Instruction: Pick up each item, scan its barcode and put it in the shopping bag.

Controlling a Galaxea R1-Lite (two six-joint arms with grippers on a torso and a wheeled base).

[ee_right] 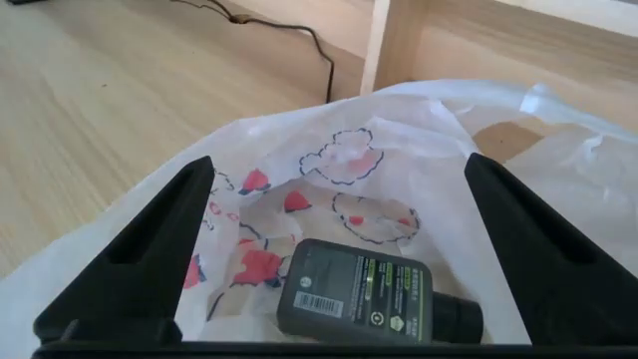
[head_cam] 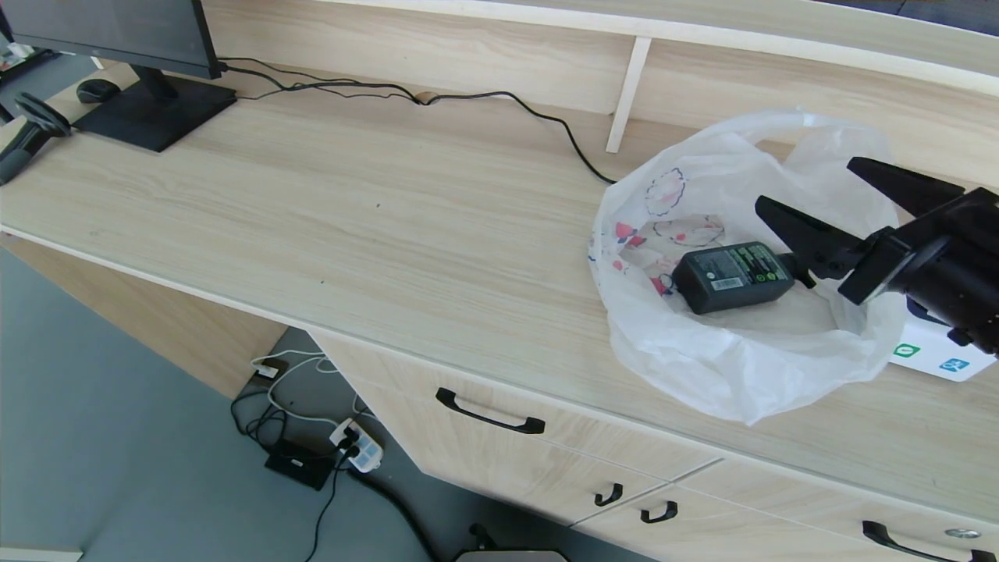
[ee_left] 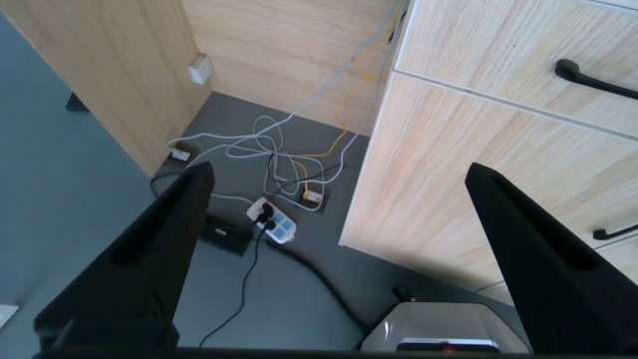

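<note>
Bag (head_cam: 741,375): crinkled translucent plastic, mouth gaping.
Bottle (head_cam: 734,277): flat, dark, lying inside bag.
Right gripper (head_cam: 808,183): tapered black fingers spread, empty.
Left gripper (ee_left: 339,179): spread, empty.

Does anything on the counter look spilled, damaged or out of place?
Nothing stands out. The dark bottle lies on its side inside the shopping bag, cap on, with no spill visible on the bag or the counter.
</note>
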